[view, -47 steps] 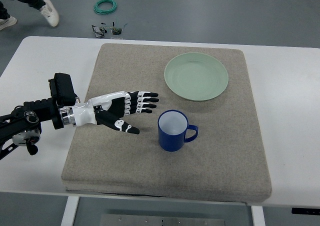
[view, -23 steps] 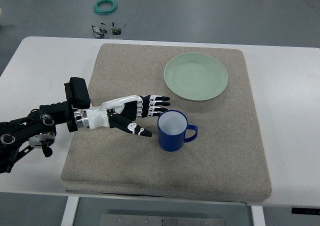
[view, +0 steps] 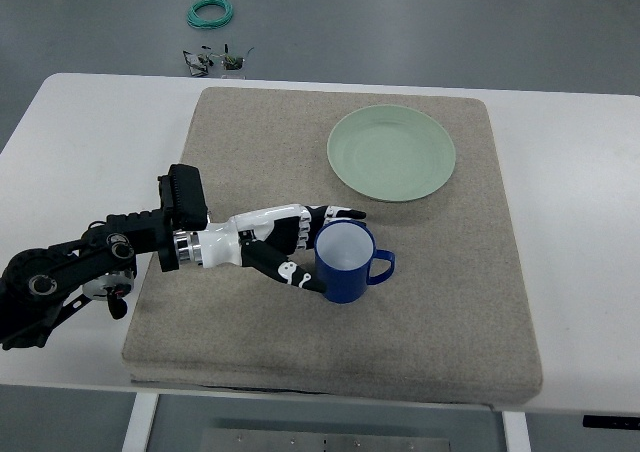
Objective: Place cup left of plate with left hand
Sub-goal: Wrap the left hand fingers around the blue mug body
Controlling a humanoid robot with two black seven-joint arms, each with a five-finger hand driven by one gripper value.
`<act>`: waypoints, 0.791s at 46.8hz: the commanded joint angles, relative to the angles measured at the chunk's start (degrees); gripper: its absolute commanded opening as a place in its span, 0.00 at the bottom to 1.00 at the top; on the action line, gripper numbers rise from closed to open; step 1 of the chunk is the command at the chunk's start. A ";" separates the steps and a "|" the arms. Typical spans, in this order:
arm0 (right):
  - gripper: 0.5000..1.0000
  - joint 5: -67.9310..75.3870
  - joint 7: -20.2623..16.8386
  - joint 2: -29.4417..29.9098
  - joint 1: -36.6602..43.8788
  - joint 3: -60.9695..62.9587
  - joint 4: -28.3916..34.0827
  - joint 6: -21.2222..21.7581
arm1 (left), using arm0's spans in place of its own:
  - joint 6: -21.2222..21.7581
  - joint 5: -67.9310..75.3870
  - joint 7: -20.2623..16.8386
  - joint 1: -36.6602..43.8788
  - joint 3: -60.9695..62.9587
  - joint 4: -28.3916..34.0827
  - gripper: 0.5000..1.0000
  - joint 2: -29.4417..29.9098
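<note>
A blue cup [view: 348, 262] with a white inside stands upright on the beige mat [view: 250, 152], its handle pointing right. It sits below and slightly left of the pale green plate [view: 391, 153]. My left hand [view: 318, 249] reaches in from the left and is at the cup's left side. Its fingers [view: 335, 215] stretch along the far edge of the cup and the thumb [view: 300, 277] lies at the near edge. The hand is open around the cup and has not closed on it.
The mat lies on a white table [view: 90, 132]. On the floor beyond the table are a green cable coil [view: 210, 12] and a small dark object [view: 215, 62]. The mat's left half is bare.
My left hand has moved right across the mat, from well left of the cup to its left side, fingers and thumb now straddling it. The cup and plate have not moved.
</note>
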 commanded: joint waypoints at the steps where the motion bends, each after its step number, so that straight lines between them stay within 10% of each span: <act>1: 0.87 0.00 -0.01 0.00 0.00 0.00 0.00 0.00 | 0.00 0.11 0.00 0.03 -0.09 0.97 0.99 -0.94; 37: 0.87 0.00 -0.01 0.00 0.00 0.00 0.00 0.00 | 0.00 1.07 -0.09 -0.32 0.00 3.34 0.86 -4.55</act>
